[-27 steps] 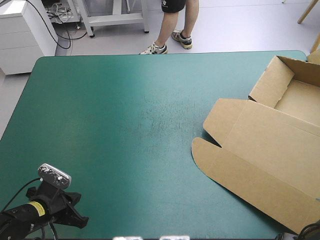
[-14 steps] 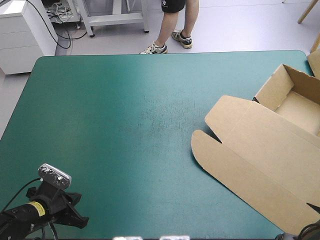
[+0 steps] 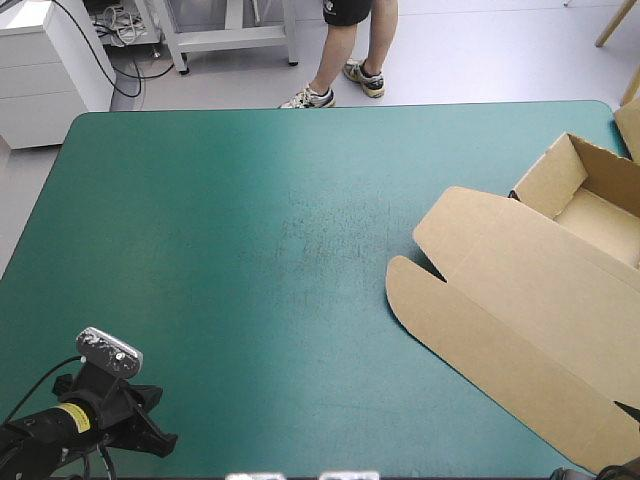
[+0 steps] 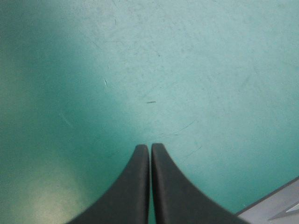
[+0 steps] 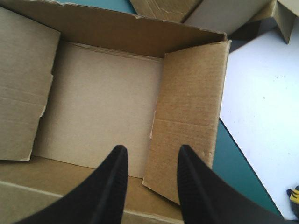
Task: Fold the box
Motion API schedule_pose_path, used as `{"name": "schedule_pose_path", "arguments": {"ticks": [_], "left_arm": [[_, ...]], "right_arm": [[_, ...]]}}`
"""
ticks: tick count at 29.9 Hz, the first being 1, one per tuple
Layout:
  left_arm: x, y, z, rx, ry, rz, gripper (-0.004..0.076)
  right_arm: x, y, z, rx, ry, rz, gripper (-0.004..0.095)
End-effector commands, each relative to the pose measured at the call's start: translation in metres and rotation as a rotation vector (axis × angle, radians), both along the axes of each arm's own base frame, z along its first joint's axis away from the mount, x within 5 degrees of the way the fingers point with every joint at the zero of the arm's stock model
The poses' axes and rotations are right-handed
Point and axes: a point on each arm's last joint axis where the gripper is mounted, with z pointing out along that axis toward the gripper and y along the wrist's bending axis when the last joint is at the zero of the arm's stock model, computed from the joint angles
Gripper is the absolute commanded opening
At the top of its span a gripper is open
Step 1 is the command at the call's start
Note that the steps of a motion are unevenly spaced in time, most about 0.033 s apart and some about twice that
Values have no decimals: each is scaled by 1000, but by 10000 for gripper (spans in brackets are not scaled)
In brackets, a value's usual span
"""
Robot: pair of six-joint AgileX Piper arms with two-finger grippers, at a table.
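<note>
Brown board takes up the right side of the table: the box lies there with its tray against the far right edge and its lid flat on the teal-green cover, reaching toward the middle. Its long fold lines run aslant, from near the middle toward the near right corner.

We find the right gripper directly above the tray and looking down into it. Its fingers stand well apart and grip nothing. One finger hangs over the tray floor, the other over a side flap at the tray's outer side, close to the table's edge. We cannot tell how far that flap leans. So the box lies straight under this gripper, and we judge the next move to be back away from the tray.

The left gripper has its fingers pressed together in a pointed arch with nothing between them. It sits low over bare cover at the near left corner, well apart from the box. We judge the right arm to be far nearer, since the left would have to cross the whole table.
</note>
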Motion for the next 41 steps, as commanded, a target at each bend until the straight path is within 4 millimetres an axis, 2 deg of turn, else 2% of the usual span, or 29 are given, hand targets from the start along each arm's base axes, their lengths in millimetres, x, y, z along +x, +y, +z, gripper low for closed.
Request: {"name": "schedule_pose_path", "arguments": {"ticks": [1, 4, 10, 13, 19, 26, 35, 41], "left_arm": [[4, -3, 10, -40, -56, 5, -8], [4, -3, 10, -40, -56, 5, -8], [5, -1, 10, -22, -72, 3, -8], [5, 0, 10, -10, -76, 5, -8], [7, 1, 11, 7, -103, 11, -8], [8, 0, 12, -3, -110, 11, -8], [8, 1, 12, -2, -114, 12, -8], [9, 0, 13, -5, -136, 15, -8]], "right_arm": [[-22, 27, 47, -102, -144, 58, 205], [-35, 52, 67, -127, -211, 122, -23], [-62, 111, 91, -135, -319, 287, -6], [-80, 138, 86, -133, -320, 378, -6], [-114, 166, 53, -96, -265, 493, -6], [-155, 181, -8, -69, -186, 581, -7], [-184, 191, -79, -5, -162, 655, -21], [-199, 193, -103, -1, -136, 666, -21]]}}
